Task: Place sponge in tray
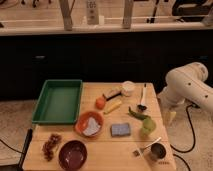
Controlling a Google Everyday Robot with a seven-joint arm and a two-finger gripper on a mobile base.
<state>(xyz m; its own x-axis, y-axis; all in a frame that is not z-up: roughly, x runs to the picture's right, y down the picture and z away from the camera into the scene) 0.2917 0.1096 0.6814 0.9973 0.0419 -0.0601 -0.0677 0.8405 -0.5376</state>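
Observation:
A blue-grey sponge [120,130] lies flat on the wooden table [100,162], right of centre and about midway between front and back. The green tray [57,100] sits at the table's back left with nothing in it. My white arm [187,85] stands off the table's right side. Its gripper [171,116] hangs pointing down just beyond the right table edge, well to the right of the sponge and far from the tray. Nothing shows in it.
Between sponge and tray are an orange bowl [90,124] with a cloth, an orange fruit [100,103] and a yellow banana [113,106]. A green fruit [146,129], metal cup [157,151], fork [145,147], spoon [142,97], white cup [128,88], dark red bowl [73,154] and grapes [51,145] also stand around.

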